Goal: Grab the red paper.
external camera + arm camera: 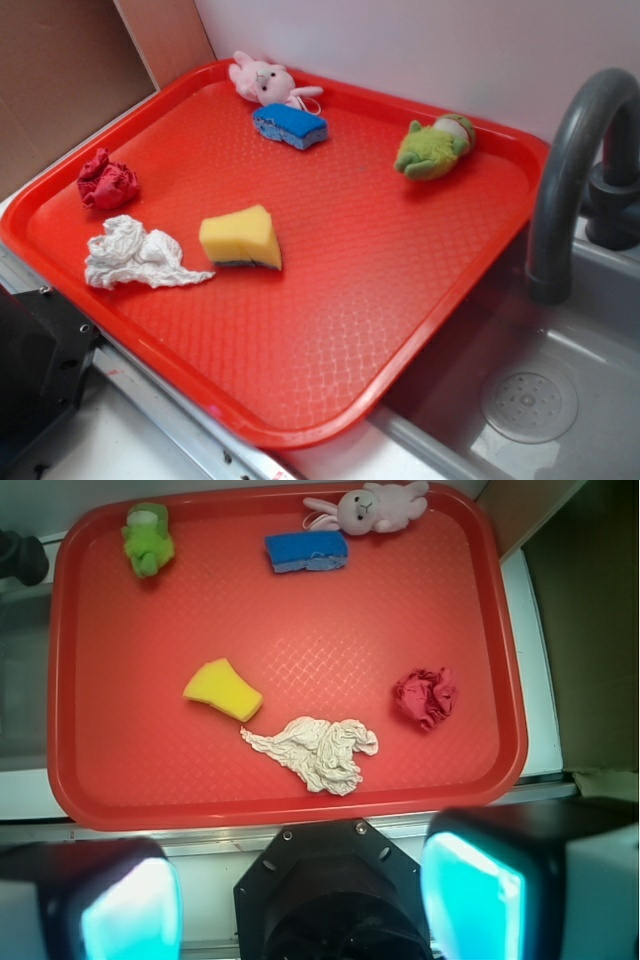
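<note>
The red paper is a small dark crimson crumpled wad on the left part of the big red tray. In the wrist view the red paper lies at the tray's right side. My gripper is high above the tray's near edge, well short of the paper. Its two cyan-padded fingers stand wide apart with nothing between them. The gripper does not show in the exterior view.
On the tray lie a white crumpled paper wad, a yellow sponge, a blue sponge, a pink plush rabbit and a green plush toy. A grey faucet and sink stand at the right.
</note>
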